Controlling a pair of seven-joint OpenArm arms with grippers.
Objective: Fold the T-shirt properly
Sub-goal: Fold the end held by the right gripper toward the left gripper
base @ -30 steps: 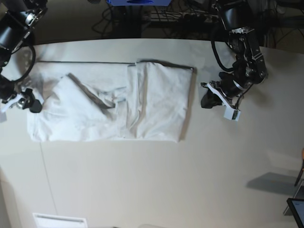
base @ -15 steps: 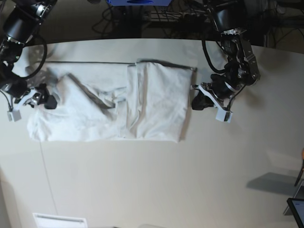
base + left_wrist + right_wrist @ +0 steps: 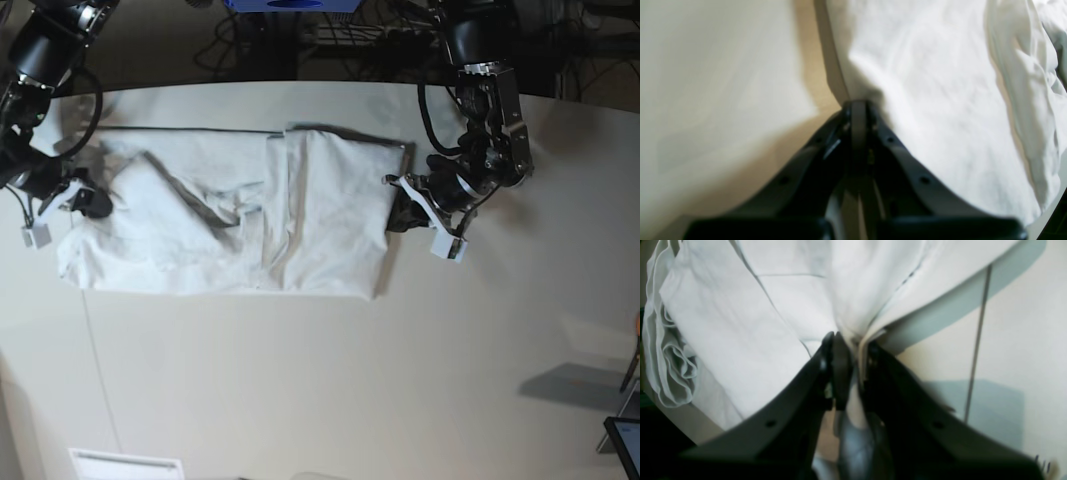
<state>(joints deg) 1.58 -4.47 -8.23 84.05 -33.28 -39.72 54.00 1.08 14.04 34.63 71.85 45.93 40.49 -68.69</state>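
Note:
The white T-shirt (image 3: 230,215) lies spread and partly folded across the far half of the table, wrinkled at its middle. In the base view my right gripper (image 3: 90,203) is at the shirt's left edge. The right wrist view shows the right gripper (image 3: 851,340) shut on a bunched pinch of the T-shirt (image 3: 740,323). My left gripper (image 3: 397,212) is at the shirt's right edge. In the left wrist view the left gripper (image 3: 857,105) has its jaws pressed together, tips against the hem of the T-shirt (image 3: 933,100), with no cloth seen between them.
The off-white table (image 3: 300,380) stretches toward the near side below the shirt. A white label or sheet (image 3: 125,465) lies at the near left edge. Cables and dark floor lie beyond the far edge. A dark object (image 3: 625,440) sits at the near right corner.
My right gripper moved in onto the shirt's left edge and closed on the cloth. The left arm shifted leftward until its shut gripper reached the shirt's right edge.

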